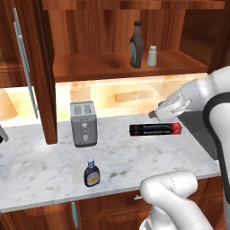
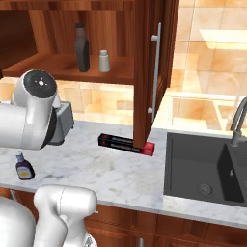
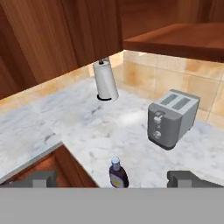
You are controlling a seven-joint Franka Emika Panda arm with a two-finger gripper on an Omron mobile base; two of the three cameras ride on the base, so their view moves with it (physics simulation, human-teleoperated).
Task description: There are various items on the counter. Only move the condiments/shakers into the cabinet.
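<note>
You are looking at the counter (image 1: 45, 161), a white-grey marbled worktop that fills the lower half of the left base view. Above it, in the upper part of the frame, the cabinet (image 1: 45, 67) stands open, its long metal door handle (image 1: 24, 63) at upper left and its shelf (image 1: 99, 67) running across the centre.

On the counter, the silver toaster (image 1: 84, 123) sits left of centre, and the long dark box with red ends (image 1: 155, 130) lies right of centre, well apart from the toaster. In the hand view a paper towel roll (image 3: 105, 81) stands upright at upper centre, near the back wall. In the right base view a dark sink (image 2: 202, 169) occupies the lower right.

On the shelf, the tall dark brown sauce bottle (image 1: 136, 45) stands upright at top centre, with the small grey-white shaker (image 1: 152, 55) just beside it on its right.

The smaller dark bottle with yellow label (image 1: 91, 172) stands upright near the counter's front edge, below the toaster.

The gripper (image 3: 111, 178) appears at the bottom of the hand view with its fingertips (image 3: 40, 177) set wide apart, holding nothing. The smaller bottle sits between them in the frame.
</note>
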